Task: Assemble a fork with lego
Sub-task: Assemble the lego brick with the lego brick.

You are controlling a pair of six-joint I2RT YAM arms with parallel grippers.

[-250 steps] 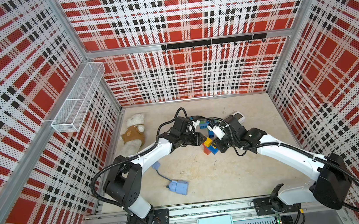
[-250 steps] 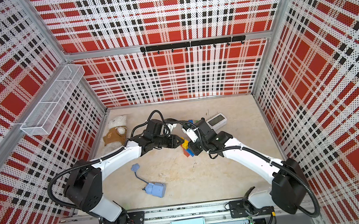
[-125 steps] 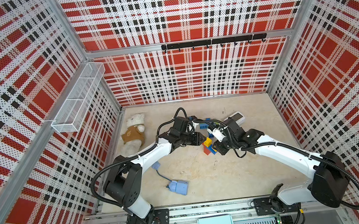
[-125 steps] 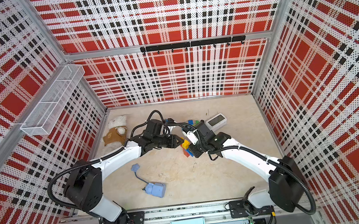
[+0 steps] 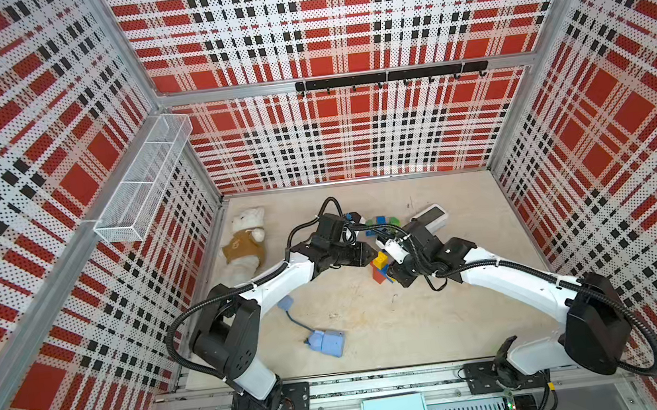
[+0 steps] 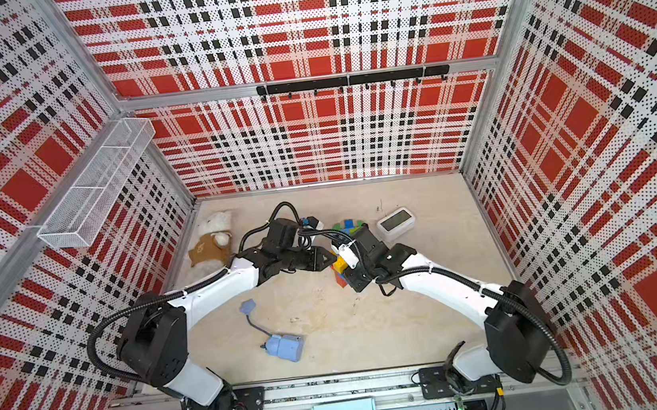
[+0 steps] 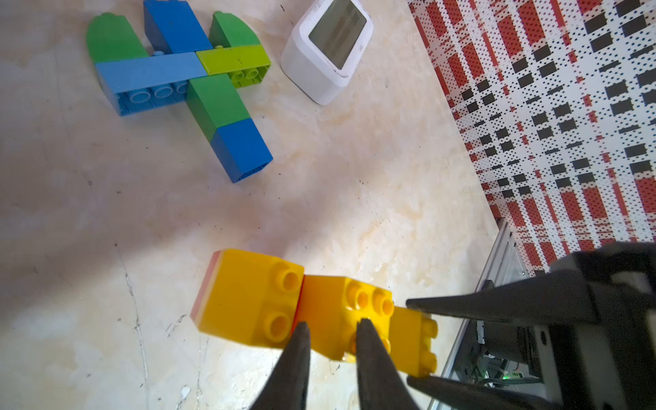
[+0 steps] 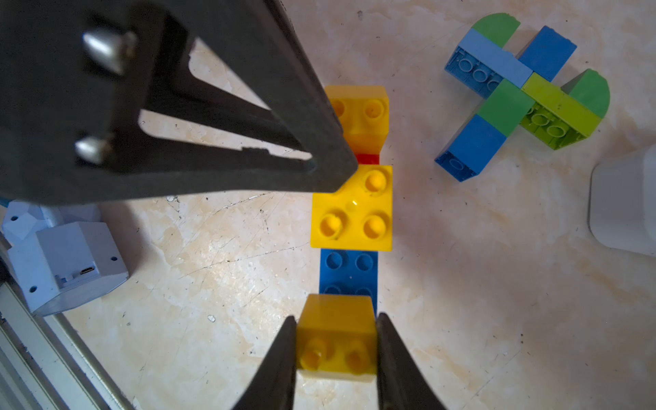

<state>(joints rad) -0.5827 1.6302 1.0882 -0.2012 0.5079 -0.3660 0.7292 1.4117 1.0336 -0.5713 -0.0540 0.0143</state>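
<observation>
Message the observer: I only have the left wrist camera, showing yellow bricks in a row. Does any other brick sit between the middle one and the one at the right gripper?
Observer: Yes. The right wrist view shows a blue brick, lower down, between the middle yellow brick and the yellow brick that the right gripper clamps.
Operator: Anything behind my camera?
Observer: In both top views, a pale-blue box with a cord lies on the table, well apart from the bricks.

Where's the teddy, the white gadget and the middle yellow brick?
teddy [image 5: 241, 246], in a top view, brown vest
white gadget [image 7: 337, 33], left wrist view, grey screen
middle yellow brick [image 8: 349, 213], right wrist view, studded top
</observation>
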